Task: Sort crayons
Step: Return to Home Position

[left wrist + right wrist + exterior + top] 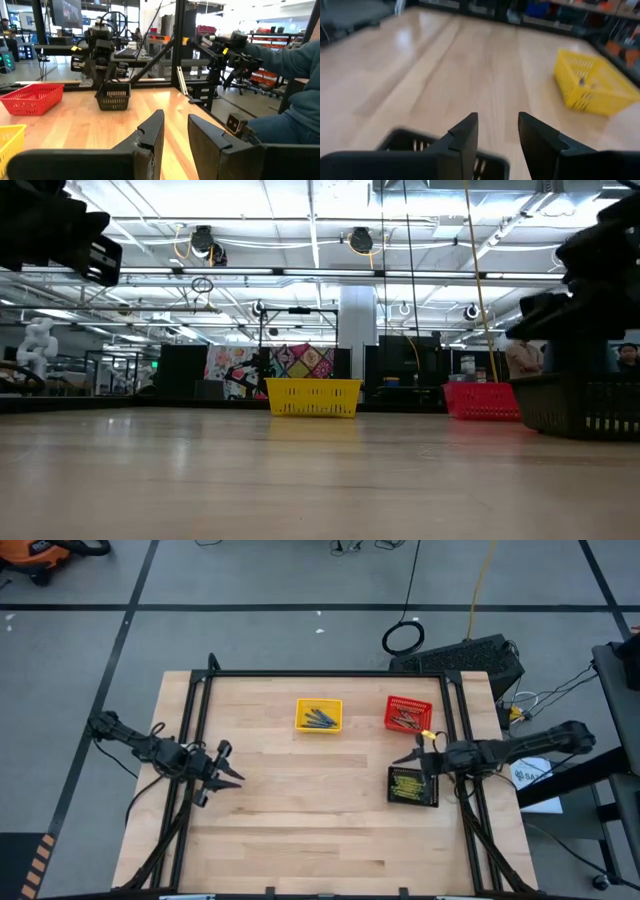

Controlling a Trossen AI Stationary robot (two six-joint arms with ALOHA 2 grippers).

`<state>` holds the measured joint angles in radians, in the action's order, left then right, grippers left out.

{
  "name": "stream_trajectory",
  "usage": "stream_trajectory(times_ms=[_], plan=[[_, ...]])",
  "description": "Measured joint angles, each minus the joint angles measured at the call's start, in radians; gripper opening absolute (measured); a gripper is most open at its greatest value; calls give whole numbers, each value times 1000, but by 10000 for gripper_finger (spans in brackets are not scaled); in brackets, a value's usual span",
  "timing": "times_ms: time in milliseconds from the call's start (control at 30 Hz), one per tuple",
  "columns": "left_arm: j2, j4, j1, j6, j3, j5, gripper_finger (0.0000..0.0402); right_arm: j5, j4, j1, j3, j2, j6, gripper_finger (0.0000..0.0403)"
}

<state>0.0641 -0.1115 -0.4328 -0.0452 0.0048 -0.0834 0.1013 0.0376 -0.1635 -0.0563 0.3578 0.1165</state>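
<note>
All the crayons [319,718] in sight lie in baskets: blue in the far yellow basket [303,704], brown in the red basket [392,702], yellow-green in the black basket [435,799] at near right. Sorting looks done, so the step is likely the retreat to rest. The right gripper [415,750] hangs spread and empty over the black basket's far edge. The left gripper [230,766], also spread and empty, is at the table's left. Next, the right arm should lift clear of the basket before withdrawing.
</note>
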Motion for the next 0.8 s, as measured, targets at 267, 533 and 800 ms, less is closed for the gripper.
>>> stream_trajectory(times_ms=[267,533,800], plan=[[-58,0,0,0,0,0,90,0,0,0,-1,-173,0,128],[-64,-2,0,0,0,0,90,0,0,0,-1,-305,0,128],[-64,-1,0,0,0,0,90,1,20,-3,35,-358,0,128]])
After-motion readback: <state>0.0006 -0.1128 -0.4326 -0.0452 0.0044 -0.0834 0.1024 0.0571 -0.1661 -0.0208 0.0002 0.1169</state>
